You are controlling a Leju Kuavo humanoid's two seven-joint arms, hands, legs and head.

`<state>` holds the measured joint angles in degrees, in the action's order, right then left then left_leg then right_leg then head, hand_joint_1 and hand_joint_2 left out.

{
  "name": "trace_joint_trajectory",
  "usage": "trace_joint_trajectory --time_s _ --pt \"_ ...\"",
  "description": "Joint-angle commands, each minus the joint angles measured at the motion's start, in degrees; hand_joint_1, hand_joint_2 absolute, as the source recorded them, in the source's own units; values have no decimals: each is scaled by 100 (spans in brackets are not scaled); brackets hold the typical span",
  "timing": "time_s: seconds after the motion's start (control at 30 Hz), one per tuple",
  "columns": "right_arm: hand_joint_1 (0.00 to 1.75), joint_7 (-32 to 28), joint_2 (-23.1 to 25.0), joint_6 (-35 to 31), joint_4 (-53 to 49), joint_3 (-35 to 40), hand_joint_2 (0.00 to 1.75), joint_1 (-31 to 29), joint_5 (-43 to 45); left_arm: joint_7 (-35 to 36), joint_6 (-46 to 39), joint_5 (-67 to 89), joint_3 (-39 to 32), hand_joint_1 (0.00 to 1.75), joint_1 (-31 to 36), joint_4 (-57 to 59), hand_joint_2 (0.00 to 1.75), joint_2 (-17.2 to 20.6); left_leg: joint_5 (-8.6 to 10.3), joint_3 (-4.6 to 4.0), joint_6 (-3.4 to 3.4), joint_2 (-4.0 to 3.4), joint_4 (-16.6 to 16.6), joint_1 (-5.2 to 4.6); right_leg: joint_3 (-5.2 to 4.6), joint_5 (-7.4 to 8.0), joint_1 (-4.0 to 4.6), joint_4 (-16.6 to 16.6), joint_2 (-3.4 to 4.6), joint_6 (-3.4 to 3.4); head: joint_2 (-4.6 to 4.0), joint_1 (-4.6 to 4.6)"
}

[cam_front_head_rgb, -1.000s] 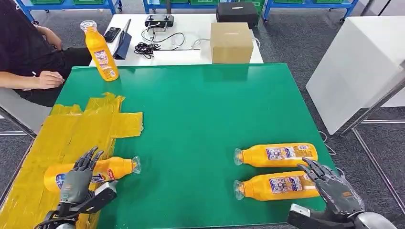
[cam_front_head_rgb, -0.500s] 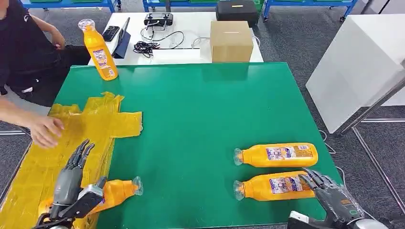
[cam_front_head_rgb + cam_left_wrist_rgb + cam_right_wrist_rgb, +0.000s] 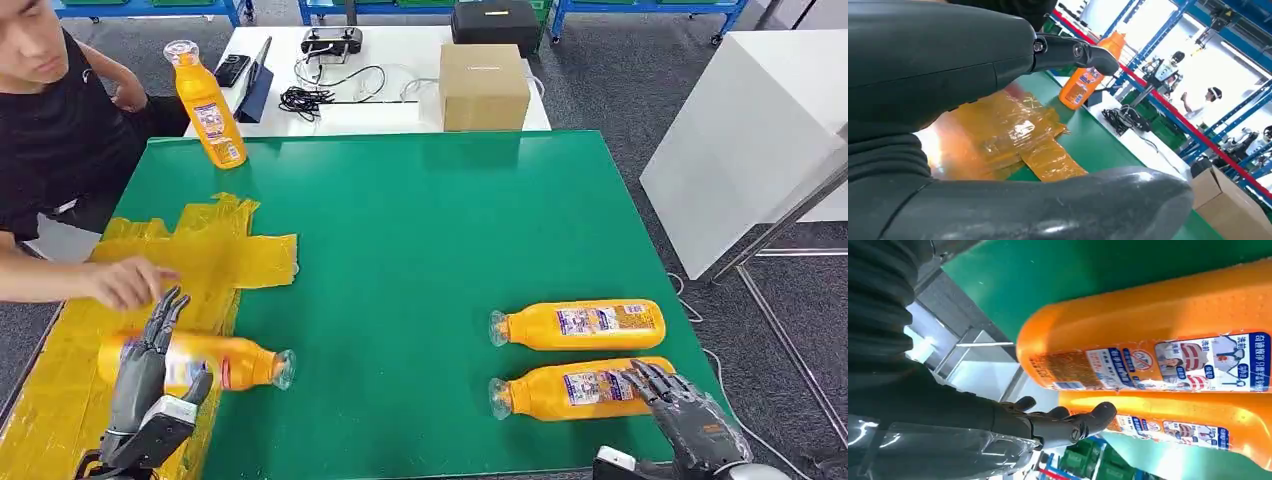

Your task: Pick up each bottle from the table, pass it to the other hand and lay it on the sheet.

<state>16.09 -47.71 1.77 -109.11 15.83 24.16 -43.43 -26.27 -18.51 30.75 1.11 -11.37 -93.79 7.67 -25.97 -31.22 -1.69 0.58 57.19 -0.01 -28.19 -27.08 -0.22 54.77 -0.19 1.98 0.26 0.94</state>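
Left hand [image 3: 140,385], low at the counter's near left corner: fingers straight and spread, holding nothing, raised over the bottle on the sheet [image 3: 195,362]. That bottle lies on its side on the yellow sheet [image 3: 215,255], its cap end just past the sheet's edge over the green. A person's hand [image 3: 130,283] reaches in over the sheet just beyond the robot's fingertips.

Right hand [image 3: 690,415], at the near right corner: fingers spread, gripping nothing, with fingertips over the base end of the near bottle [image 3: 570,388]; whether they touch it cannot be told. The far bottle [image 3: 578,325] lies just beside and parallel to it, both on their sides with caps pointing toward the middle of the counter.

Green counter [image 3: 420,230]: the sheet covers its left part. An upright bottle [image 3: 208,105] stands at the far left corner.

Beyond the counter: a white table [image 3: 400,110] carrying a cardboard box [image 3: 484,88], a coil of black cable [image 3: 308,100] and a phone [image 3: 235,71]. A white block [image 3: 750,130] stands on the grey floor to the right. The left wrist view shows blue shelving [image 3: 1168,107] farther back.
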Motion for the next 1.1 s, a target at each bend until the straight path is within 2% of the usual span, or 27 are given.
trace_joint_trajectory --time_s 0.03,0.2,0.33,0.37,0.63,0.83,0.9,0.93,1.0,1.03,1.07,1.1 --pt "0 -181 746 117 950 169 175 -677 -271 51 101 -75 18 0 41 -24 0 -90 2 4 7 -6 -10 11 9 8 11 -19 3 -3 0 0" --pt "0 -288 897 262 1102 120 175 -901 -402 22 174 -91 38 0 115 -29 0 -116 3 -4 8 -11 -12 9 23 9 8 -19 8 -2 0 -2" --pt "0 -317 915 256 1101 66 175 -858 -427 45 199 -79 33 0 105 -21 0 -122 1 -2 6 -5 -9 8 30 5 8 -16 3 -2 0 -2" --pt "0 -389 1071 315 1277 48 175 -1035 -533 30 223 -93 49 0 120 -17 0 -138 2 -1 6 -5 -7 7 31 6 7 -13 3 -2 0 2" --pt "0 -443 1074 298 1323 3 175 -971 -554 -20 242 -116 48 0 104 -14 0 -129 1 -5 6 -3 -6 5 29 4 5 -11 3 -2 0 0" --pt "0 -585 1358 551 2125 133 175 -1410 -711 23 335 -186 102 0 209 9 0 -111 3 -5 6 -5 -7 8 30 7 7 -13 3 -2 0 -2" --pt "0 -688 1334 807 2471 279 175 -1542 -628 8 370 -255 152 0 276 75 0 -79 4 -3 6 -2 -8 10 33 8 9 -17 0 -2 0 0" --pt "9 -731 1277 917 2680 357 175 -1569 -544 3 358 -278 175 0 311 148 0 -63 8 -3 9 -3 -13 13 35 13 13 -25 0 -3 0 0" --pt "9 -799 1253 844 2744 344 175 -1526 -521 4 352 -279 172 0 305 183 0 -61 5 4 5 3 -9 8 32 7 8 -17 -4 -2 0 0" --pt "89 -845 1218 908 2772 420 175 -1552 -522 -53 360 -317 206 0 319 176 0 -37 7 3 7 6 -13 10 29 9 10 -23 -8 -2 0 0" --pt "173 -837 1095 1263 2885 660 175 -1600 -390 -63 347 -359 321 0 437 247 0 36 5 8 6 3 -10 11 16 8 10 -20 -5 -2 0 -2" --pt "175 -830 1031 1379 2976 815 175 -1599 -364 -47 345 -398 382 0 528 305 0 64 8 12 8 3 -13 13 15 11 12 -25 -6 -2 0 0"
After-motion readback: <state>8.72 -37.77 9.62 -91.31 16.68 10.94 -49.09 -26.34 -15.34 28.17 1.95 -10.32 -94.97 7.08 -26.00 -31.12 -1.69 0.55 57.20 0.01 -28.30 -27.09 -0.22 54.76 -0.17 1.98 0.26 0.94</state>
